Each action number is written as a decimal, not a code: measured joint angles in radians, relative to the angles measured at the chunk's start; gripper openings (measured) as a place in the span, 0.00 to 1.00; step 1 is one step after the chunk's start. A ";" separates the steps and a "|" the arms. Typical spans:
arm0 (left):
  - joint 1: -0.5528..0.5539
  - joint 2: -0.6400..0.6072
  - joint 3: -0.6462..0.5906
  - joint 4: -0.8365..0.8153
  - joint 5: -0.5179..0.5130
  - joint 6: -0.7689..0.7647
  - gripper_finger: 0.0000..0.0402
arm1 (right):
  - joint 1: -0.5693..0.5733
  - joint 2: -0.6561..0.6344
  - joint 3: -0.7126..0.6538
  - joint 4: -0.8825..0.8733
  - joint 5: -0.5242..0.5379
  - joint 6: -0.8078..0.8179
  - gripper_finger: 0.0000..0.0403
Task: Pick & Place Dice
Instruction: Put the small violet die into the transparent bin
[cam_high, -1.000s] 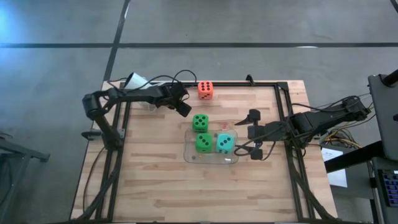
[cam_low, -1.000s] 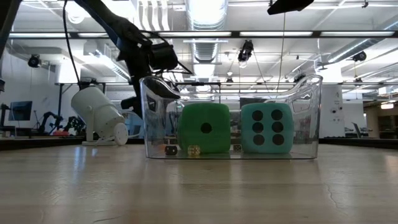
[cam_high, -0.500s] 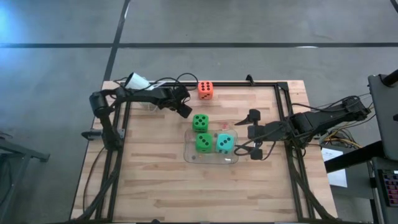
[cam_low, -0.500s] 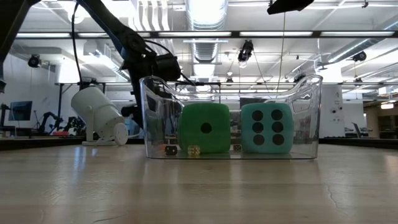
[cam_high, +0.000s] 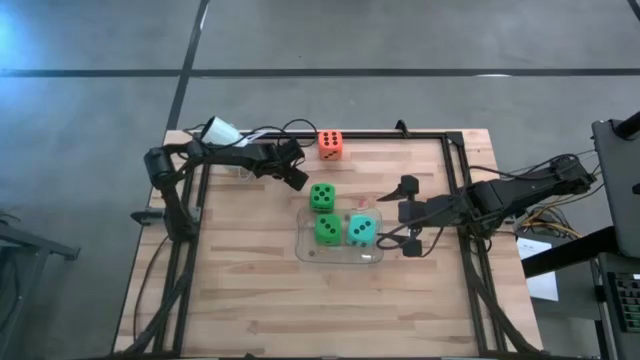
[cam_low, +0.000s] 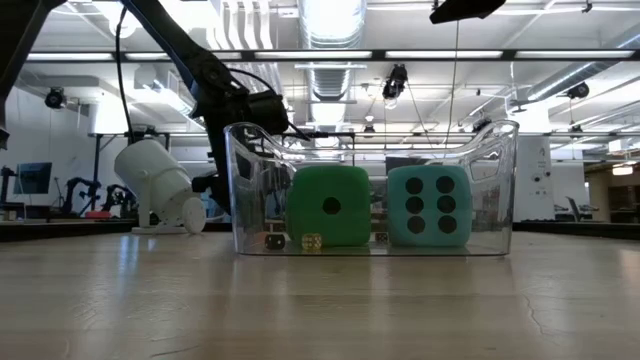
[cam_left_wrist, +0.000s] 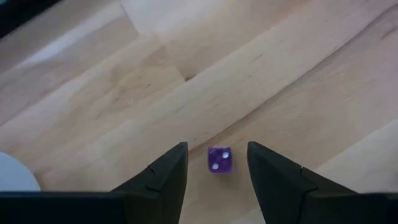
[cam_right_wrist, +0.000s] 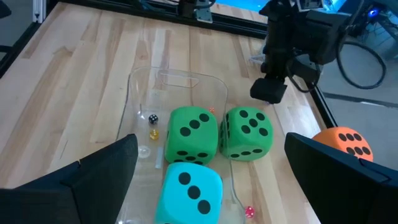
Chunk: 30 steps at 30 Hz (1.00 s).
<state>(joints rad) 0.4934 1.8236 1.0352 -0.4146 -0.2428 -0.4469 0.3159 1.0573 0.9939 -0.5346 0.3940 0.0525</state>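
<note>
1. The left gripper (cam_high: 297, 180) hovers at 11 o'clock of the table (cam_high: 250, 280), fingers apart around a small purple die (cam_left_wrist: 219, 159).
2. One green die (cam_high: 321, 196) sits outside the clear tray (cam_high: 340, 255); a green die (cam_high: 327, 229) and teal die (cam_high: 362, 230) sit inside.
3. The orange die (cam_high: 330, 144) lies at 12 o'clock.
4. The right gripper (cam_high: 403, 215), at 3 o'clock, is spread wide, empty.

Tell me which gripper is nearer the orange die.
Left. The left gripper sits just beside the orange die; the right gripper waits farther off by the clear tray.
</note>
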 joint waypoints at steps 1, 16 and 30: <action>0.000 0.000 -0.010 0.015 0.000 0.000 0.42 | 0.000 0.000 0.000 0.000 0.000 0.000 0.99; -0.002 0.029 -0.026 0.056 0.004 0.001 0.37 | 0.000 0.000 0.000 0.000 0.000 0.000 0.99; -0.003 0.042 -0.022 0.060 0.012 0.002 0.20 | 0.000 0.000 0.000 0.000 0.000 0.000 0.99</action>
<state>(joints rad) 0.4904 1.8652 1.0134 -0.3546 -0.2313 -0.4451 0.3160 1.0572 0.9939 -0.5343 0.3939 0.0525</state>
